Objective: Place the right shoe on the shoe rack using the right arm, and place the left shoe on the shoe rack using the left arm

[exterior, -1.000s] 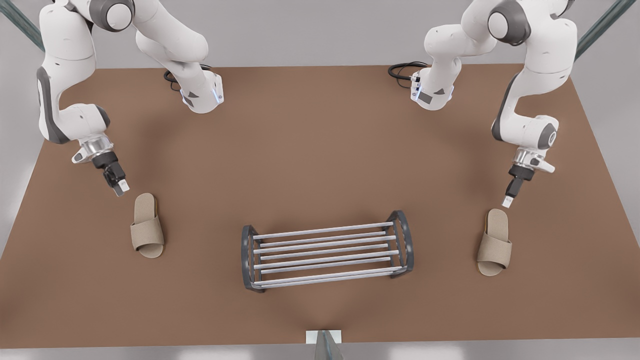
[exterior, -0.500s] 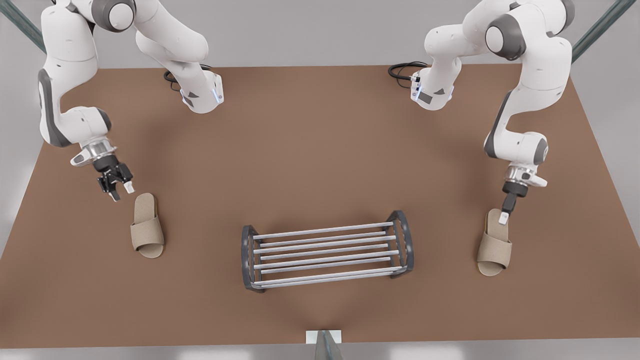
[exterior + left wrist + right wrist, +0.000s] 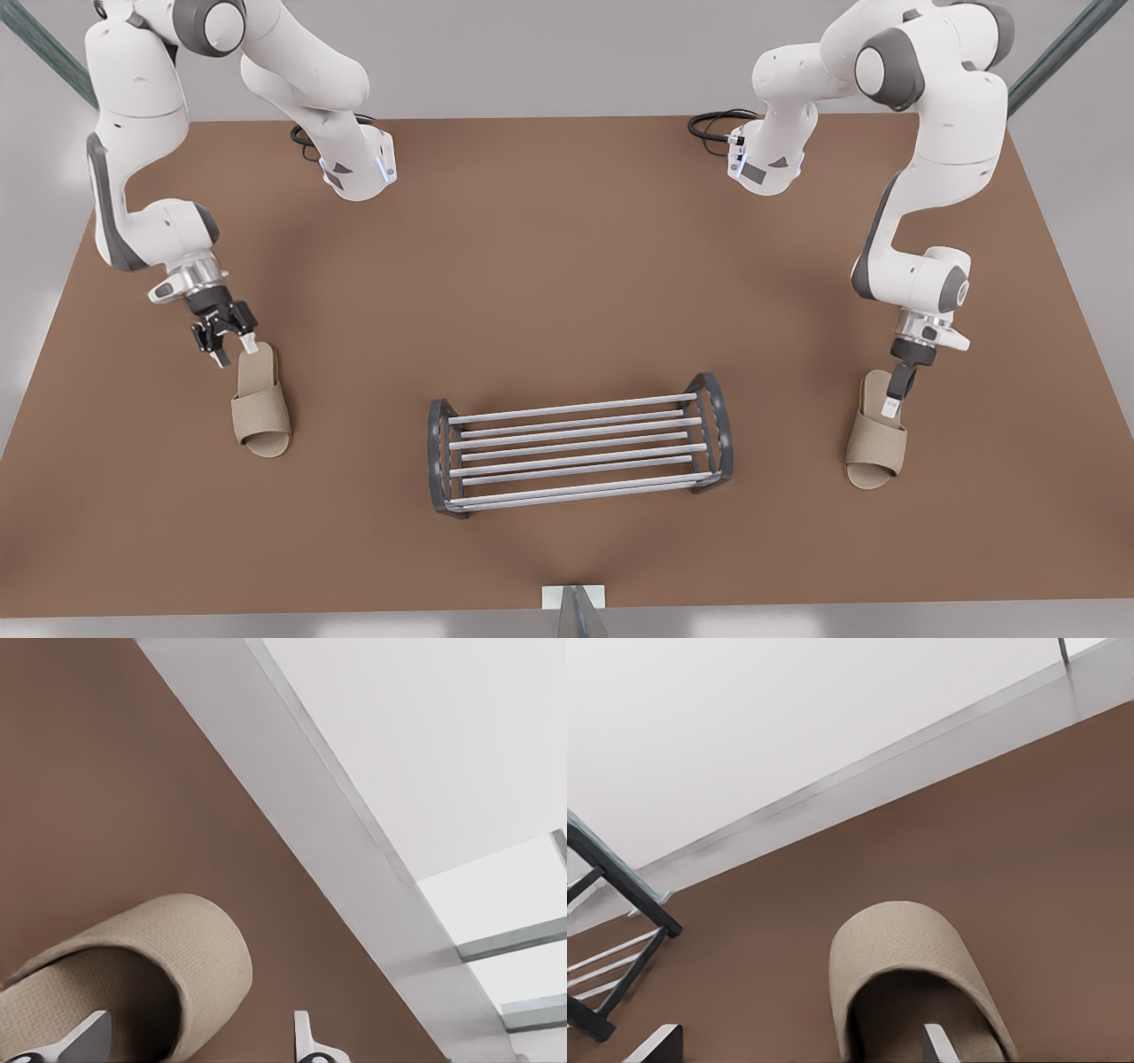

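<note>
Two beige open-toe slippers lie on the brown table, toes toward the front edge. The right shoe [image 3: 261, 412] [image 3: 895, 948] is at the front view's left. My right gripper [image 3: 235, 353] [image 3: 802, 1041] hangs open at its heel end, one fingertip over the slipper and one over bare table. The left shoe [image 3: 875, 439] [image 3: 151, 948] is at the front view's right. My left gripper [image 3: 891, 406] [image 3: 197, 1038] is open low over it, its fingers spread along the slipper's length. The shoe rack [image 3: 576, 408] [image 3: 631, 981] stands between the two slippers, with nothing on it.
Both arm bases and black cables [image 3: 713, 124] sit at the table's back edge. A small white-based stand [image 3: 574, 607] is at the middle of the front edge. Open brown table [image 3: 567, 283] lies between each slipper and the rack.
Both grippers came down and forward onto their slippers. The right gripper turned and spread its fingers at the heel. The left gripper moved from behind the heel to over the insole.
</note>
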Action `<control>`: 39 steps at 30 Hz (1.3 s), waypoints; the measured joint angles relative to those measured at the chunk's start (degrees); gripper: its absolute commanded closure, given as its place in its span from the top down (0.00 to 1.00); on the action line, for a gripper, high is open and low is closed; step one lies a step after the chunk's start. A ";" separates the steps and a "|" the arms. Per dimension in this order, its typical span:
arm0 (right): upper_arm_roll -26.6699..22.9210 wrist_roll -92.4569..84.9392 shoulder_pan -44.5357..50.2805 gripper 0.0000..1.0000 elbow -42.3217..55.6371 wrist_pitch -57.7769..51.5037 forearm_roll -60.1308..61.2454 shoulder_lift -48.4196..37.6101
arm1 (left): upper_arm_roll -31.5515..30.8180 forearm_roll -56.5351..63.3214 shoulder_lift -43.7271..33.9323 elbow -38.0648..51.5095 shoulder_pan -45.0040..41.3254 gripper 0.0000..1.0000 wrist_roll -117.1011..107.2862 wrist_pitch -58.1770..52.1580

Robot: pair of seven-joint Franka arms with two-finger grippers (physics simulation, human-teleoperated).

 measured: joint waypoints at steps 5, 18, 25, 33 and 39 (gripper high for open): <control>0.25 7.72 -2.21 1.00 -0.90 -5.21 0.38 4.30 | 0.00 0.14 1.69 1.72 0.66 1.00 -1.11 1.19; 0.40 19.55 -4.22 1.00 4.54 -11.68 0.11 9.86 | -3.05 0.10 5.27 7.46 0.83 1.00 -3.69 2.44; 0.64 22.85 -3.58 1.00 8.37 -15.03 0.96 13.15 | -3.73 0.04 6.96 9.09 0.83 1.00 -4.70 2.59; 1.57 24.88 -2.71 1.00 10.66 -19.84 4.06 16.71 | -3.78 0.10 8.25 10.42 0.83 0.64 -6.03 2.24; 1.56 25.46 -2.07 1.00 12.39 -21.83 6.05 18.45 | -3.78 0.12 8.88 10.47 0.83 0.52 -6.77 2.11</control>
